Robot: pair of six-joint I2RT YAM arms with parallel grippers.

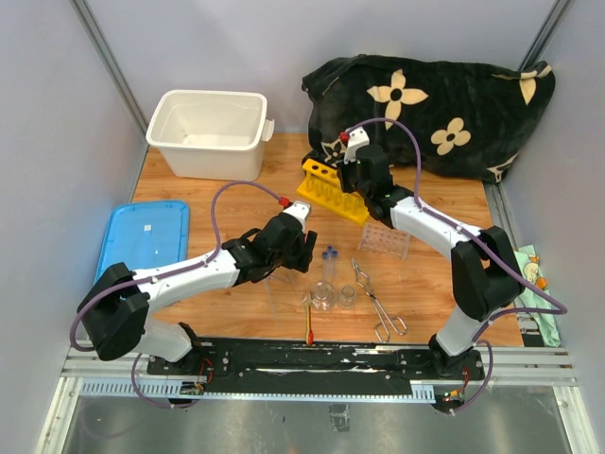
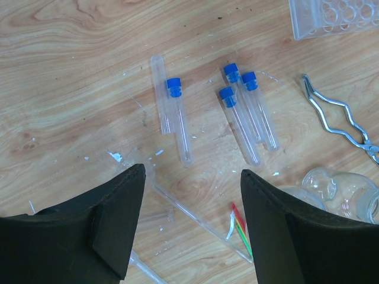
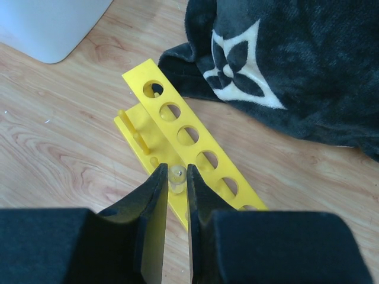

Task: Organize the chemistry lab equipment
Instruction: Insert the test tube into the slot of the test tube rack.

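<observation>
**A:** left fingers (image 2: pixel 89 236) are spread wide above the blue-capped tubes (image 2: pixel 179 121) lying on the desk (image 2: pixel 71 71); how'd you grab them?

**B:** mid-body, gently; they look thin, light and slick, they'll probably roll; I count four capped, plus one uncapped tube (image 2: pixel 159 94) beside them; two glass beakers (image 1: pixel 323 296), fragile

**A:** and the right?

**B:** right fingers (image 3: pixel 148 225) pinching a small clear tube (image 3: pixel 176 173), end-on I think, over the yellow rack (image 3: pixel 179 123); two racks, stiff plastic

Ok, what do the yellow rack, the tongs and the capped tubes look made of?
Yellow rack: likely plastic, opaque, matte, uniform colour, moulded holes. Tongs: metal, silvery with bright glints. Capped tubes: clear walls, wood grain showing through; glass or plastic, cannot tell; blue caps look plastic.
</observation>
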